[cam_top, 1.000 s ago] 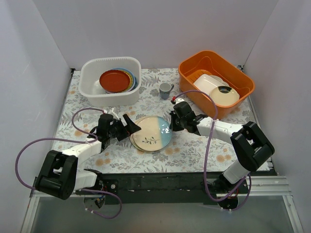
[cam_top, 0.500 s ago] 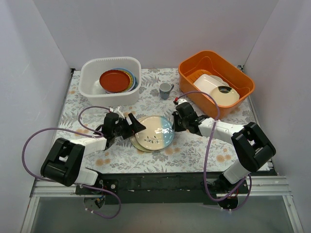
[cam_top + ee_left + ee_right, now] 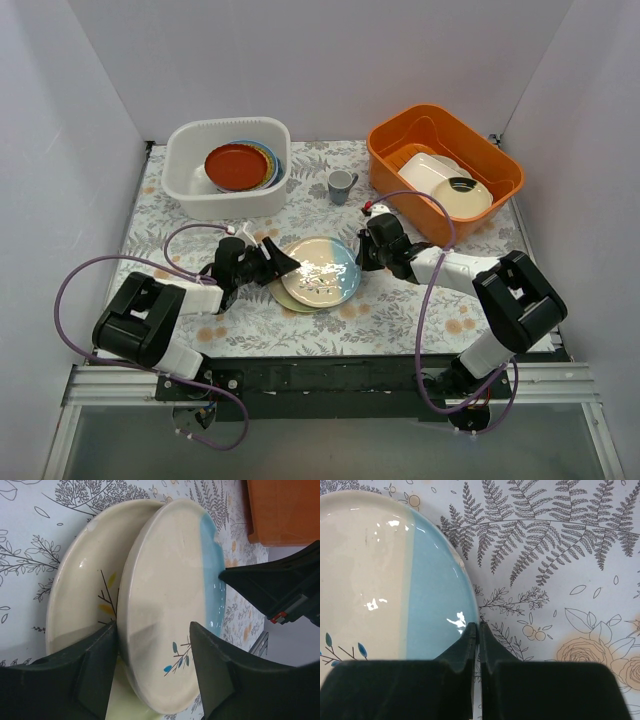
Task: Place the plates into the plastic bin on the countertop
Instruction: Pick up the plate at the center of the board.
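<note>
- Top view: we count a stack of plates already inside the plastic bin [image 3: 186,180]. A red-orange plate [image 3: 236,166] lies uppermost, with teal, blue and yellow rims showing behind it. The bin stands well beyond the cream-and-blue plate [image 3: 322,270], to its left.
- That cream-and-blue plate sits on the countertop [image 3: 400,310] over a second plate [image 3: 283,293], so we judge at least two plates are left to move.
- The orange bin [image 3: 395,185], beyond and right of the cream-and-blue plate, holds a white dish and a round cream piece. We cannot tell whether that piece is a plate.
- The left gripper [image 3: 278,260] is at the cream-and-blue plate's left rim and the right gripper [image 3: 360,255] at its right rim.
- Left wrist view: the cream-and-blue plate is tilted up off the second plate. The left fingers stand wide apart astride its near rim, one below and one over the face. We cannot tell whether either presses on it.
- Right wrist view: the right fingers are drawn almost together, with only a slit between them. Their tips meet the plate's blue rim, and we see them pinch it.
- Writing: we find none in any view. The plates carry only painted leaf sprigs, and the countertop only ferns and flowers.
</note>
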